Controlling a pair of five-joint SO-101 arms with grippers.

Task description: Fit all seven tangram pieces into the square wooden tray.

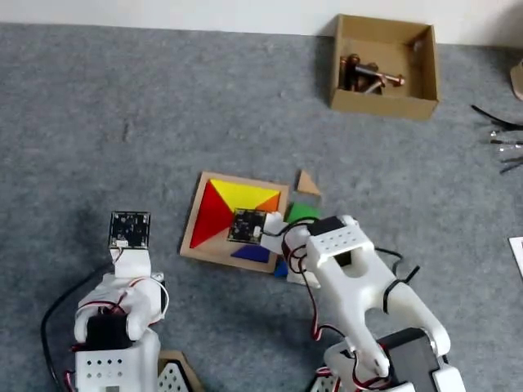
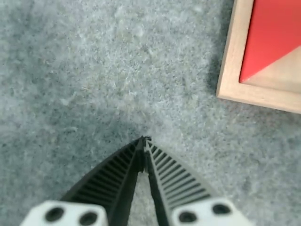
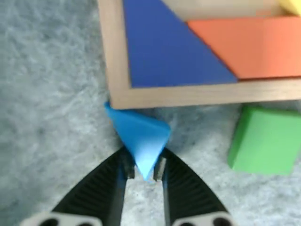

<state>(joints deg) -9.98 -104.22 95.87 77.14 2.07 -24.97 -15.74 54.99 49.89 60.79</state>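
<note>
Right hand (image 3: 145, 168) on light-blue triangle (image 3: 138, 132) tip

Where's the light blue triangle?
Right wrist view: light blue triangle pinched in the right claw, just outside the wooden tray, near the green piece.

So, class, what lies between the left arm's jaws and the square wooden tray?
Bare grey carpet. The left wrist view shows that stretch, from the shut left jaws to the rim of the tray, with nothing on it.
</note>
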